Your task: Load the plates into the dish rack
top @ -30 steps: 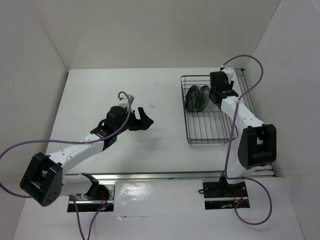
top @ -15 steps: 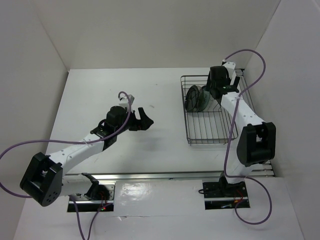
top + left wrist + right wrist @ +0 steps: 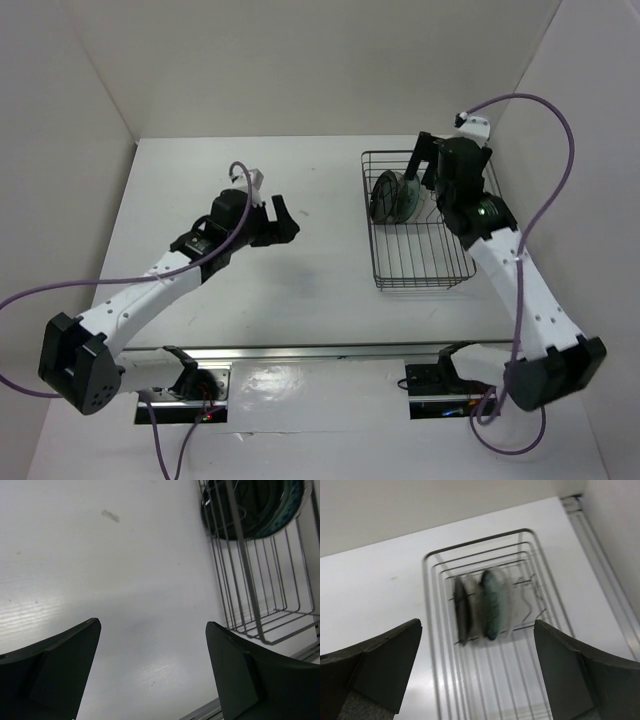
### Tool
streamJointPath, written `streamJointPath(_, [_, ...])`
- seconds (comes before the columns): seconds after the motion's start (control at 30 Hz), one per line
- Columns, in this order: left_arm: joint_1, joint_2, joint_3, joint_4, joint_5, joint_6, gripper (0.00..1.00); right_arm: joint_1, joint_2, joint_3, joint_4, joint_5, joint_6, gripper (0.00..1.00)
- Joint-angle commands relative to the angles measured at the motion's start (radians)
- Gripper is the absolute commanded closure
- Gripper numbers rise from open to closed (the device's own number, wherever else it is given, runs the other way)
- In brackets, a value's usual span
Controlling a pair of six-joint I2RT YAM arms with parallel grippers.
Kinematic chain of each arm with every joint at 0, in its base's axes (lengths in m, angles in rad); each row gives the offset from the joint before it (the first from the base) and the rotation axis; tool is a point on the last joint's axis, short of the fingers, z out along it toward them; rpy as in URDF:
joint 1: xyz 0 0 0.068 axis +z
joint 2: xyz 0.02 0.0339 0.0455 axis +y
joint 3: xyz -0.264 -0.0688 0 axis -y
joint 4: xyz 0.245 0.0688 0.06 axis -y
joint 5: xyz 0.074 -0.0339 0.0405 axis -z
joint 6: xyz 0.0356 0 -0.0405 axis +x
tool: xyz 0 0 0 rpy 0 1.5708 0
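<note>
Wire dish rack [image 3: 425, 256] holds plates [image 3: 481, 607] upright.

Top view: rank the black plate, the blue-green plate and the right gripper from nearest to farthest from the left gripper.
1. Black plate: left end of the row in the dish rack, on the side toward the left gripper.
2. Blue-green plate: further right in the same row.
3. Right gripper: over the rack's far right part.
</note>
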Motion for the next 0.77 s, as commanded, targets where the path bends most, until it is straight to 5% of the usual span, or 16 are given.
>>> streamJointPath(0.0, [-0.006, -0.071, 0.12, -0.197, -0.111, 0.017, 0.0, 0.098, -0.131, -0.055, -0.088, -0.019, 0.021, 0.0])
streamJointPath(0.4, [-0.006, -0.369, 0.242, -0.553, -0.241, 0.141, 0.0, 0.197, -0.401, -0.135, -0.213, 0.063, 0.009, 0.0])
streamJointPath(0.73, [-0.006, -0.423, 0.219, -0.585, -0.257, 0.165, 0.0, 0.219, -0.424, -0.155, -0.225, 0.113, 0.018, 0.0])
